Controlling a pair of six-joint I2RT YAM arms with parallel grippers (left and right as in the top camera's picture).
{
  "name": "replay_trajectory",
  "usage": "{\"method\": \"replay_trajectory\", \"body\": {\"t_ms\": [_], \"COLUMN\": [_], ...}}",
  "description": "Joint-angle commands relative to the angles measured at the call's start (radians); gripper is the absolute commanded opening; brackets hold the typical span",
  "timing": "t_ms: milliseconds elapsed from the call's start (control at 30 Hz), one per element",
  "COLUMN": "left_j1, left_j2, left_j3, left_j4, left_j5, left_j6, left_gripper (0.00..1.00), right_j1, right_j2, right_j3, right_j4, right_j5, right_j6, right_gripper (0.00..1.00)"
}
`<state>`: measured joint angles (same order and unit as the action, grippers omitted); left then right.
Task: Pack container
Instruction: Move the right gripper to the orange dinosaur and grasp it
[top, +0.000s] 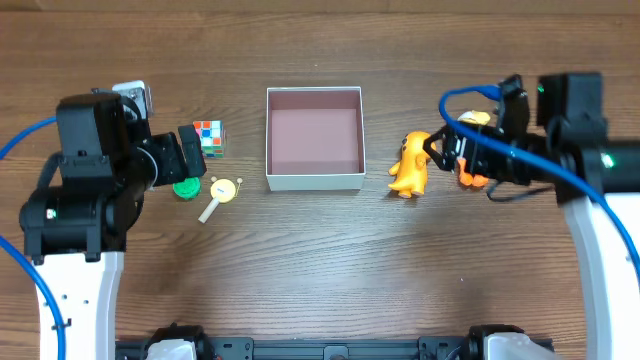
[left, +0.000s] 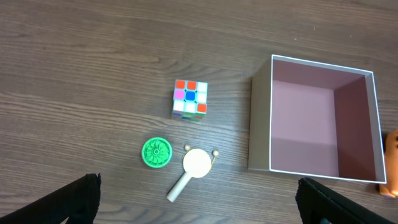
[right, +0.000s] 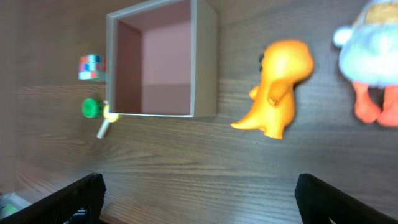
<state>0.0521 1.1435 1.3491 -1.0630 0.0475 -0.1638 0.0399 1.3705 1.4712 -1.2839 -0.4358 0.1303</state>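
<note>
The container is a square white-walled box with an empty pinkish-brown inside, at the table's middle; it also shows in the left wrist view and the right wrist view. To its left lie a colour cube, a green disc and a cream round toy with a handle. To its right stand an orange dinosaur and a light-blue duck-like toy with orange feet, partly hidden by the right arm. My left gripper is open and empty above the left toys. My right gripper is open and empty between dinosaur and duck.
In the left wrist view the cube, green disc and cream toy lie ahead of the open fingers. In the right wrist view the dinosaur and duck lie ahead of the open fingers.
</note>
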Motion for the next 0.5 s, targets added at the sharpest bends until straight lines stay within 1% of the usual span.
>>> {"method": "replay_trajectory", "body": {"t_ms": [0, 133, 267, 300, 400, 467], "left_j1": [-0.006, -0.006, -0.006, -0.006, -0.006, -0.006], "left_j2": [0.021, 0.031, 0.045, 0.047, 0.061, 0.072], "left_j3": [0.028, 0.028, 0.028, 0.028, 0.028, 0.028], "left_j4": [-0.005, -0.037, -0.060, -0.059, -0.059, -0.060], "left_j5": [-0.034, -0.062, -0.061, -0.061, -0.061, -0.061], "left_j6": [0.030, 0.030, 0.030, 0.030, 0.030, 0.030], "left_gripper": [1.00, 1.00, 1.00, 1.00, 1.00, 1.00], "right_j1": [0.004, 0.005, 0.005, 0.006, 0.026, 0.060], "right_j2": [0.135, 0.302, 0.438, 0.462, 0.516, 0.528], "right_j3": [0.021, 0.021, 0.021, 0.020, -0.013, -0.059], "right_j4": [0.002, 0.022, 0.071, 0.082, 0.147, 0.204], "right_j5": [0.051, 0.158, 0.171, 0.177, 0.182, 0.214], "right_j6": [0.028, 0.111, 0.143, 0.153, 0.160, 0.189], "right_gripper": [1.00, 0.99, 0.95, 0.94, 0.89, 0.89]}}
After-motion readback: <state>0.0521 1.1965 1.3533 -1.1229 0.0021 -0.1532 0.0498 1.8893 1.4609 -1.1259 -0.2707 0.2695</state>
